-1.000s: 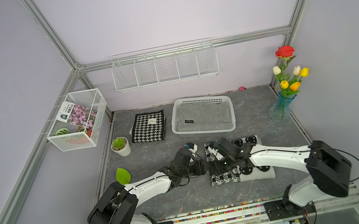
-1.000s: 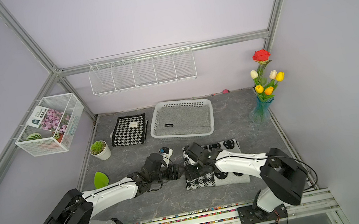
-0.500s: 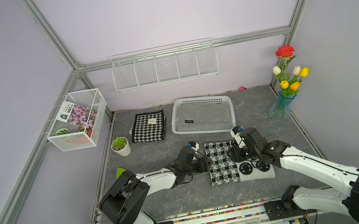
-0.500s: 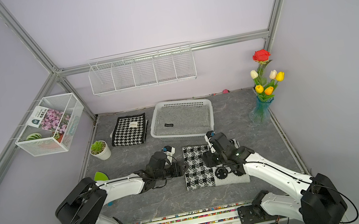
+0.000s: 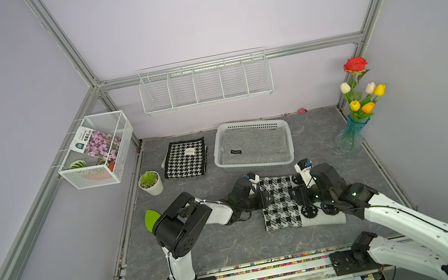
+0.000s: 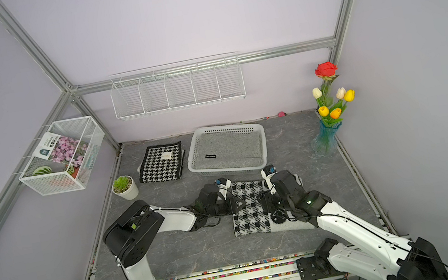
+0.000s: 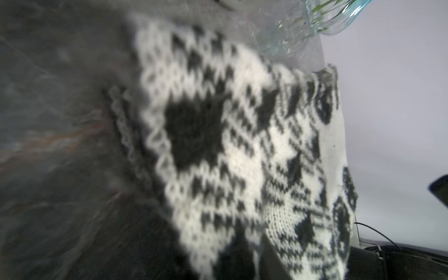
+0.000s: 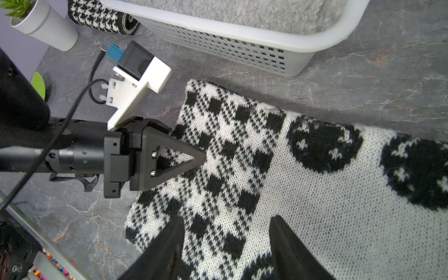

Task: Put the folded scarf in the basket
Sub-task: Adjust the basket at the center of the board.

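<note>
Pinching the scarf (image 8: 242, 145) edge in the left end effector (image 8: 201, 156), we're reckoning the open, empty right end effector (image 8: 226, 218) should clamp too before lifting.

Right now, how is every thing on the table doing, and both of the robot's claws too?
checked scarf: folded, lying on the table, outside the basket.
basket: upright, grey cloth inside.
houndstooth scarf: folded, beside the basket.
left gripper: at the checked scarf's edge, grip unclear.
right gripper: open, above the checked scarf.
plant pot: upright.
vase: upright, holding flowers.
</note>
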